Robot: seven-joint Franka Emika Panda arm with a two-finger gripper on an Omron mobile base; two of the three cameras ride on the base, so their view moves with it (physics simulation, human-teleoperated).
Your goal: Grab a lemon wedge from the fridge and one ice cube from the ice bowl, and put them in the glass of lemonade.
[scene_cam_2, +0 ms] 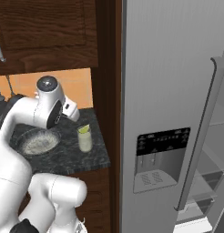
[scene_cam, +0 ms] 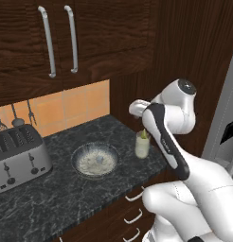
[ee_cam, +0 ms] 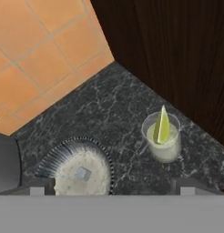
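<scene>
Gripper: tips (ee_cam: 111,185) spread wide at bottom of hand view, nothing btwn them, hanging above the counter.
Lemon wedge: yellow-green sliver (ee_cam: 162,125) standing upright inside the glass, point up over the rim; also seen as a green fleck (scene_cam: 144,134) from left base and (scene_cam_2: 84,129) from right base.
Glass of lemonade: clear tumbler (ee_cam: 163,144), pale creamy liquid, on black counter (ee_cam: 118,109) near dark wood wall.
Ice bowl: speckled grey-white bowl (scene_cam: 95,160), just beside the glass, apart from it; a small pale cube (ee_cam: 83,173) sits in it.
Fridge: grey (scene_cam_2: 168,82), dispenser recess (scene_cam_2: 161,157) in left door, right door swung open, shelves showing.
Toaster: silver (scene_cam: 16,158), on counter just left of bowl, close to it.
Arm: white (scene_cam: 168,137), bent over the glass.
</scene>
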